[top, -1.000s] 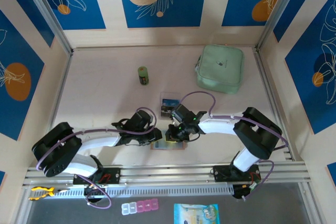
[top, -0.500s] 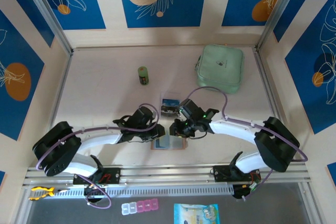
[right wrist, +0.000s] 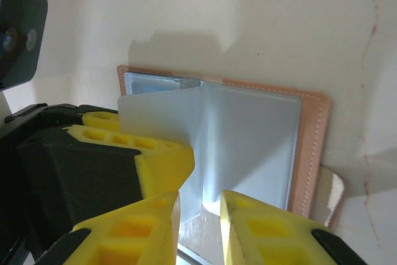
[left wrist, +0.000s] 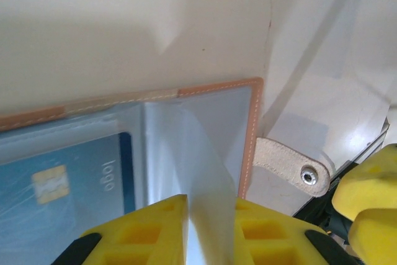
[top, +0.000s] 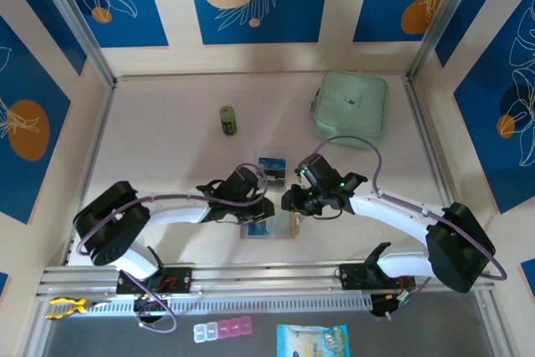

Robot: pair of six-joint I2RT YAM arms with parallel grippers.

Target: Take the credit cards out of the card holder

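Left gripper (left wrist: 211, 208) farther along card holder (left wrist: 251, 134)

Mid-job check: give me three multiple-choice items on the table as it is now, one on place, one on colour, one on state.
1. The pouch lies:
A) far right
B) near left
C) near middle
2. The card inside the wallet is:
A) red
B) blue
C) green
3. The wallet is:
A) snapped shut
B) rolled up
C) open
Answers:
1 A, it sits by the back right corner.
2 B, the left wrist view shows blue plastic with a chip.
3 C, a clear pocket lies bare and the snap tab hangs loose.
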